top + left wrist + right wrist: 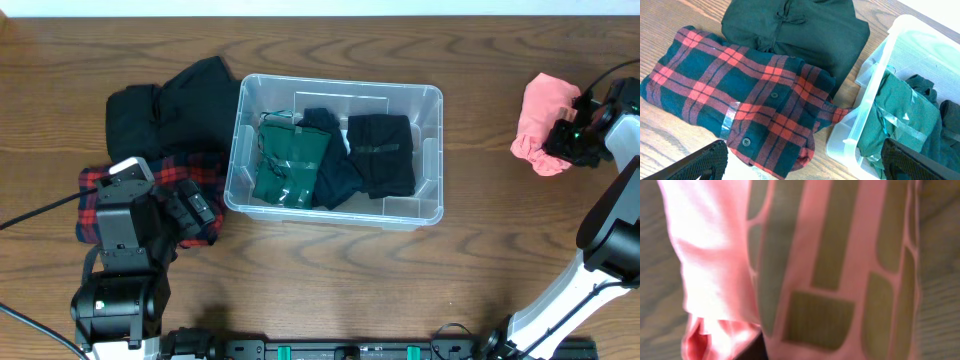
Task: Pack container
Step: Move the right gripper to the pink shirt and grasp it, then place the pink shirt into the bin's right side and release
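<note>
The container (432, 150) sits mouth-up at the middle of the surface (330, 280), long axis parallel to its near edge. The left pincer (805, 145) gapes apart. Whether the right pincer (572, 135), against the pink cloth (545, 120), is apart or together cannot be told.

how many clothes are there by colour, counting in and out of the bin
green garment: 1
red plaid shirt: 1
pink garment: 1
dark garments: 3, two of them in the container
total: 6
</note>
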Tool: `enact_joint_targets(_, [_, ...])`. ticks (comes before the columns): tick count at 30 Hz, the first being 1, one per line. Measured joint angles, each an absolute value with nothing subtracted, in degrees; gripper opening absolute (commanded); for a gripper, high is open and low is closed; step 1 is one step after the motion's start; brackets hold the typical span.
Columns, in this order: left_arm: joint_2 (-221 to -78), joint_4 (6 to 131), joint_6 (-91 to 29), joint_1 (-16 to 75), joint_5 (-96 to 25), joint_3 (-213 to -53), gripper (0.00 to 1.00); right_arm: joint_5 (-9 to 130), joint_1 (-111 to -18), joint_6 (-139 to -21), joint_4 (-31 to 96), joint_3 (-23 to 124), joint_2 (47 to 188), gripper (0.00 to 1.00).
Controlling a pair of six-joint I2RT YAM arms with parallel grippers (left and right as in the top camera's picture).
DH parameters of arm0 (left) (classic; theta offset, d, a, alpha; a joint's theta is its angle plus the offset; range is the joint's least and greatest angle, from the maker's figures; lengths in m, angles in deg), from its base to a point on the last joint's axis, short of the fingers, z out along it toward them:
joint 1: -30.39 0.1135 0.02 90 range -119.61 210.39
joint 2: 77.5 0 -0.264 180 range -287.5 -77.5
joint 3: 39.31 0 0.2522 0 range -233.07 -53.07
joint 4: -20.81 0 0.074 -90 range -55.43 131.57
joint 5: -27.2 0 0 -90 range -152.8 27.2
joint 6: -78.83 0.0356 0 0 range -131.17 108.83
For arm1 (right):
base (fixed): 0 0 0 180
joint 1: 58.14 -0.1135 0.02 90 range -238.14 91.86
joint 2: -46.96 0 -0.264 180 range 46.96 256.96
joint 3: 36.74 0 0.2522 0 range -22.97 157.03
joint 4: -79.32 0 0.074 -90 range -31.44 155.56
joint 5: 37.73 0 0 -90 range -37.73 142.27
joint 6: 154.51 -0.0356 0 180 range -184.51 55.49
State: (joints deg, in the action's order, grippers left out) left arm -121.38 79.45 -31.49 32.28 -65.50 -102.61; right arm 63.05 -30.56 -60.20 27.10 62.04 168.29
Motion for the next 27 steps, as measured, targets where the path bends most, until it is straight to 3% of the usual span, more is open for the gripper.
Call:
enact_joint_targets(6, [-121.4,79.5,-32.0,32.3,-65.3,-102.6,0.98,65.3,-30.9,-60.7,24.8,61.7,163.5,0.01])
enact_joint_targets(13, [-121.4,79.4,-32.0,32.3,-64.9,-102.6,0.98,65.9,-37.7,-63.1,20.5,61.6,141.7,0.01])
enact_joint_targets(19, [-121.4,79.5,-32.0,32.3,-64.9,-102.6,0.98,67.1,-51.2,-68.9,16.0,62.3,126.6,0.01])
enact_joint_targets(27, [-121.4,79.4,-32.0,32.3,-64.8,-102.6,0.98,63.9,-71.9,-82.2,13.6,60.7,125.5,0.01])
